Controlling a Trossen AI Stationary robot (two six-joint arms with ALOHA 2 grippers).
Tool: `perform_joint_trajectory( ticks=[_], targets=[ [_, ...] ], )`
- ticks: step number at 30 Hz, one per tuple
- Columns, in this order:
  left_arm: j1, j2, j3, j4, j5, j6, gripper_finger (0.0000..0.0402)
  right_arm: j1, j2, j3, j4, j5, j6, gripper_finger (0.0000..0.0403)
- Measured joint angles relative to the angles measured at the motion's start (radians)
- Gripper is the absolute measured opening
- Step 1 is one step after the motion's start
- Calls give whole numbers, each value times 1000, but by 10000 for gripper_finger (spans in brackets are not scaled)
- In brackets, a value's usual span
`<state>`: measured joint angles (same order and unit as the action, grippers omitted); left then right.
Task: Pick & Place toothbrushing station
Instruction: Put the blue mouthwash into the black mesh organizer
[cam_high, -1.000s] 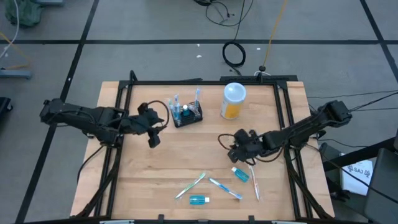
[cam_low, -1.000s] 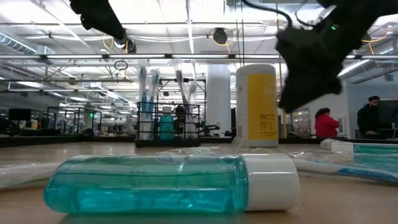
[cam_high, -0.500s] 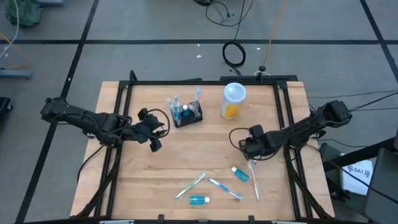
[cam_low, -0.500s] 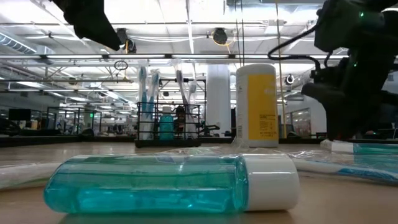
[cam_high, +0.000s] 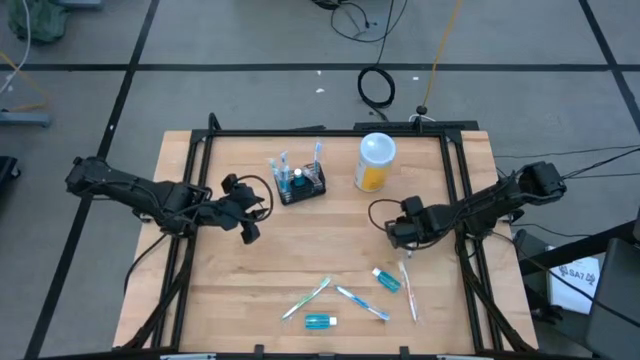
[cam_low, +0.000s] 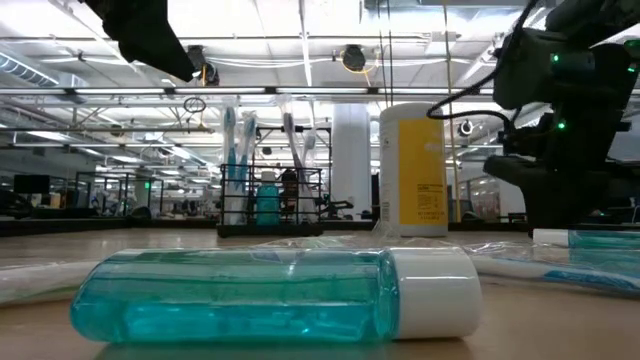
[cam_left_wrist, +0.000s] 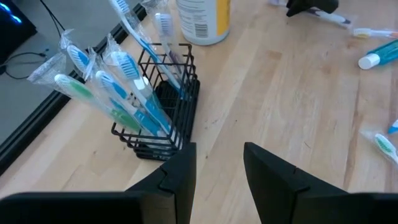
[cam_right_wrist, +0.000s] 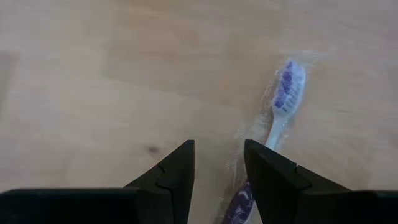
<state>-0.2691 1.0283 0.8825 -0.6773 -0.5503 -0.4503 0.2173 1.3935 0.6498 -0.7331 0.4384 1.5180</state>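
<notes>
Wooden table (cam_high: 300, 250) in a bright open hall, both tools empty, jaws parted: left tool (cam_high: 248, 230), right tool (cam_high: 398, 236).

Two matte black jointed arms trail looped black cables; green lights dot one.

A yellow white-lidded container (cam_high: 375, 163) stands at the table's (cam_high: 250, 280) far edge; a black cable coil (cam_high: 377, 88) lies beyond
</notes>
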Motion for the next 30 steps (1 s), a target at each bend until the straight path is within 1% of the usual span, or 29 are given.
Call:
perform_joint_trajectory(
  ticks=[3, 6, 9, 14, 16, 18, 21, 25, 27, 30],
  targets=[
    [0, 0, 0, 0, 0, 0, 141, 0, 0, 15, 67, -20, -71, 123],
    [0, 0, 0, 0, 0, 0, 141, 1, 0, 25, 184, -29, -168, 117],
    [0, 0, 0, 0, 0, 0, 141, 1, -1, 32, 362, -59, -317, 114],
    [0, 0, 0, 0, 0, 0, 141, 28, -1, 34, 728, -111, -536, 113],
    [0, 0, 0, 0, 0, 0, 141, 44, -1, 47, 811, -125, -601, 109],
    [0, 0, 0, 0, 0, 0, 141, 66, -1, 81, 830, -121, -656, 102],
    [0, 0, 0, 0, 0, 3, 141, 110, -1, 158, 829, -69, -744, 92],
    [0, 0, 0, 0, 0, 30, 141, 183, 12, 257, 811, 54, -805, 87],
    [0, 0, 0, 0, 0, 37, 141, 211, 39, 307, 757, 95, -809, 86],
    [0, 0, 0, 1, 0, 49, 141, 236, 98, 402, 643, 102, -790, 86]
  ],
)
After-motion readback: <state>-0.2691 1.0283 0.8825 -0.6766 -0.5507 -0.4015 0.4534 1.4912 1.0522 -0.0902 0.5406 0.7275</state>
